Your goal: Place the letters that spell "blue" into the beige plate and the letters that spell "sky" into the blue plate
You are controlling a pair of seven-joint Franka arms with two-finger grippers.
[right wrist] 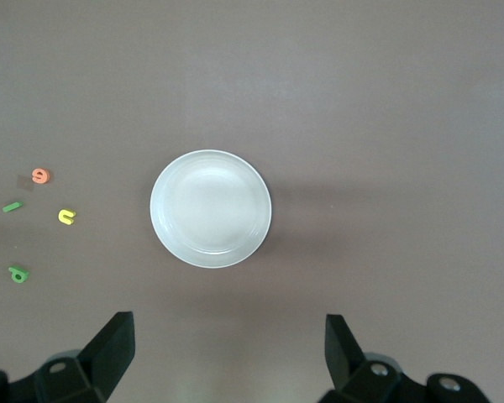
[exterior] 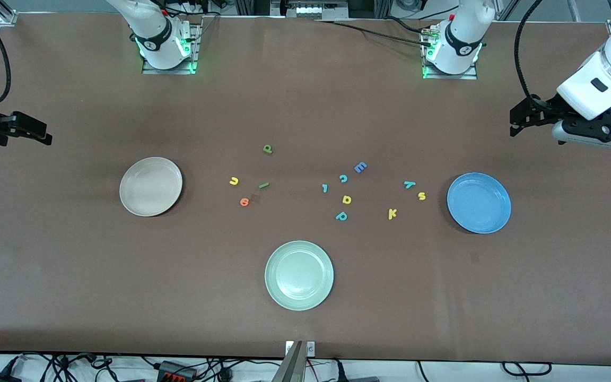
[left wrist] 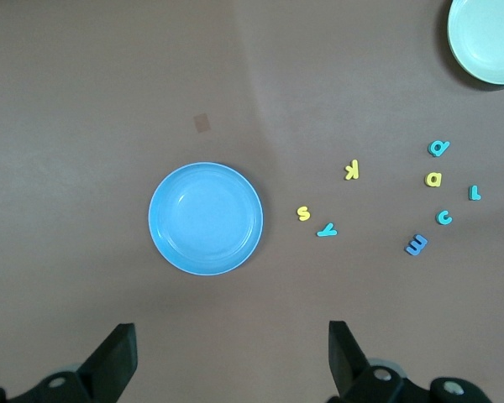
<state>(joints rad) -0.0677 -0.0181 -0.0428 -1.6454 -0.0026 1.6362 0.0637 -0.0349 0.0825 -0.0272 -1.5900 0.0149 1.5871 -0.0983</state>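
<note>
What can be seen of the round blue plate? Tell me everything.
The round blue plate is a shallow, plain medium-blue dish, plastic by its look, with a low raised rim. It lies flat and upright on the brown table, toward the left arm's end, with nothing in it. Nothing touches it; the small yellow foam letter s lies beside it, apart.

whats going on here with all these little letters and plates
Nothing is being handled yet. The left gripper hangs open at its own end of the table, near the blue plate; the right gripper hangs open at its end, near the beige plate. All three plates hold nothing. The b, l, u and e lie beside the beige plate; the s, k and y lie beside the blue one. Spare letters lie between them, with the green plate nearest the camera.
</note>
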